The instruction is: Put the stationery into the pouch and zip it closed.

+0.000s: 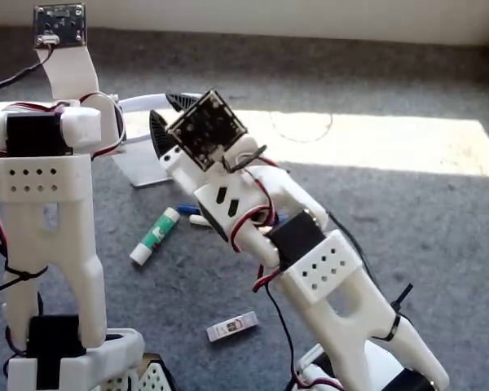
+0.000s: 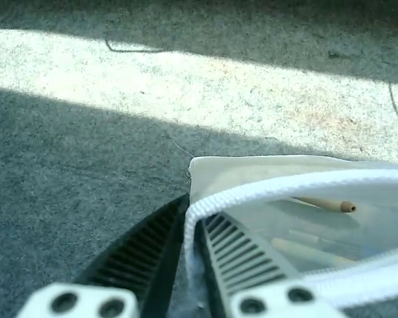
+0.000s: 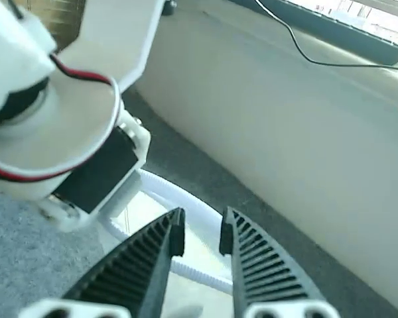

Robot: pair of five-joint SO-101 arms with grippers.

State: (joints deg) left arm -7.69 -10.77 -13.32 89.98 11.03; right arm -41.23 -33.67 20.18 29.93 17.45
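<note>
At the far left of the high view the left arm (image 1: 45,204) stood upright on the grey carpeted surface (image 1: 407,244). Its wrist view showed the left gripper (image 2: 194,213) with its ribbed fingers (image 2: 235,255) pressed together on the corner of the clear pouch (image 2: 318,228), pinching the material just below the white zip (image 2: 265,189). The zip lay open along the pouch's upper edge. Inside the pouch a wooden pencil (image 2: 322,204) lay at a slant, with a second pale stick beneath it too faint to name.

Seen from above, the pouch (image 1: 143,167) was between the two arms, partly in a band of sunlight (image 1: 391,142). A green-and-white glue stick (image 1: 155,236) lay on the carpet near the pouch and apart from it.

Behind it, the right gripper (image 1: 169,118) hung above the pouch's open mouth. In its own view the right gripper (image 3: 200,228) had its fingers a narrow gap apart, with nothing gripped between them and the white zip (image 3: 179,202) running behind them.

A blue pen (image 1: 186,209) lay mostly hidden under the right arm (image 1: 310,261). Farther right and nearer the arm bases, a small eraser-like block (image 1: 231,326) lay alone on the carpet
</note>
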